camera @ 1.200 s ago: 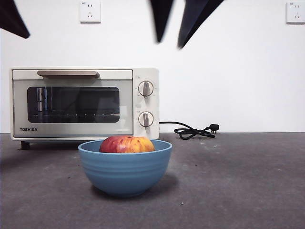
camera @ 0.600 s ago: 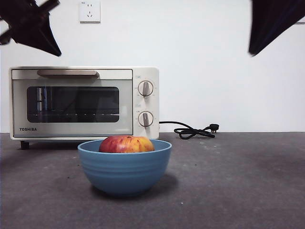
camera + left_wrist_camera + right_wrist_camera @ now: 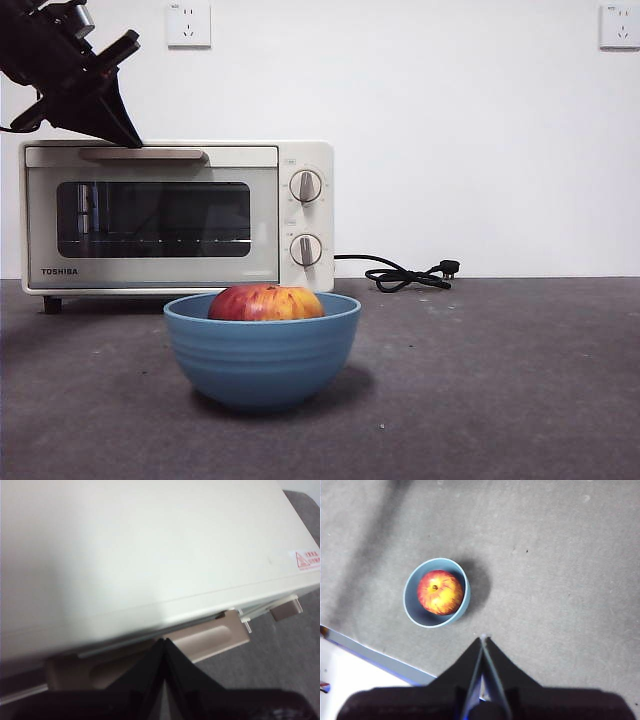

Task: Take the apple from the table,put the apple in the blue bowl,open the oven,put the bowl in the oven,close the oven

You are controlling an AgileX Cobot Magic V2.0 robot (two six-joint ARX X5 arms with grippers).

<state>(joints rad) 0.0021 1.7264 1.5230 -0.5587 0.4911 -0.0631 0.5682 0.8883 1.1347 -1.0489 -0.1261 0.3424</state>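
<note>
a: front view first. the apple sits inside the blue bowl, only its top showing over the rim, and the bowl stands on the surface in front of the oven, a little apart from it. so that step looks finished.

b: and the oven door is shut, handle along the top edge. the left gripper comes in dark from the upper left corner, its tip right at the handle's middle.

a: makes sense, the door has to drop open before the bowl goes in. the cord trails off to the right, well clear.

b: left wrist view now. we look down on the oven's cream top, and the tan handle runs just beyond the left gripper. its jaws are pressed together to a point, holding nothing, the tip at the handle, though i cannot tell whether it touches.

a: my guess is it means to hook or press the bar rather than pinch it.

b: right wrist view. the right gripper hangs high over the surface, jaws closed on nothing, with the bowl and apple small below it, well apart.

a: waiting for its turn with the bowl, i'd say.
</note>
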